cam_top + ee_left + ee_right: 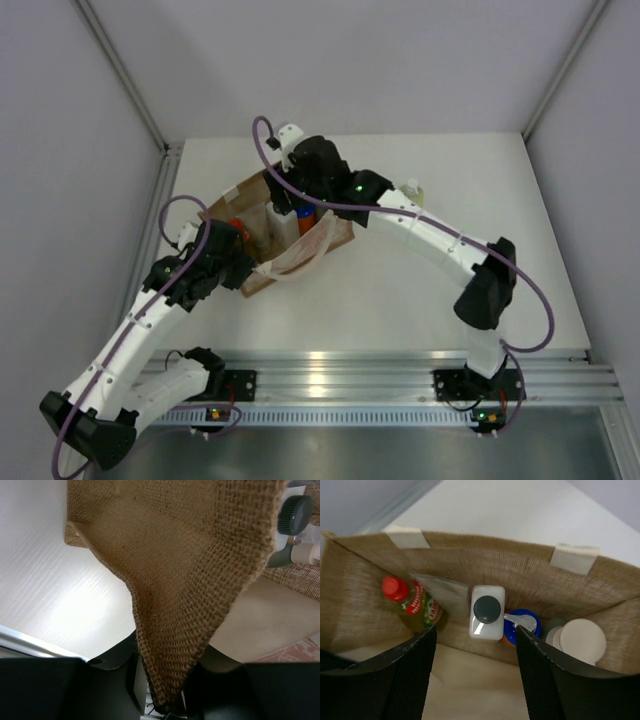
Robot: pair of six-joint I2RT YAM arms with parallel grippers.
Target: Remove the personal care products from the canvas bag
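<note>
Presently, entry by entry.

- **White bottle point(487, 612), dark screw cap:** it is standing upright mid-bag against the far wall, directly under the right end effector point(476, 645). It is probably light, rigid plastic with smooth, slippery sides. The squarish body is offering flat faces, so a grip on the shoulders below the cap is looking safest.
- **Yellow bottle point(412, 607), red cap:** it is leaning at the bag's left end, with a grey tube point(440, 592) lying against it. The tube is likely soft and easily crushed.
- **Blue pump bottle point(522, 625):** it is touching the white bottle's right side. The pump head is looking too fragile to serve as a handle.
- **Beige-capped bottle point(580, 640):** it is sitting at the bag's right end.
- **Pale bottle point(412, 190):** it is standing outside the bag, toward the table's far edge.
- **Canvas bag point(280, 235):** it is sitting on the table point(400, 300) toward the left edge. It is floppy jute and needing support.
- **Left end effector point(165, 700):** it is clenched on the bag's wall, holding the mouth wide.
- **Right end effector:** it is hanging released, with its jaws spread over the mouth.
</note>
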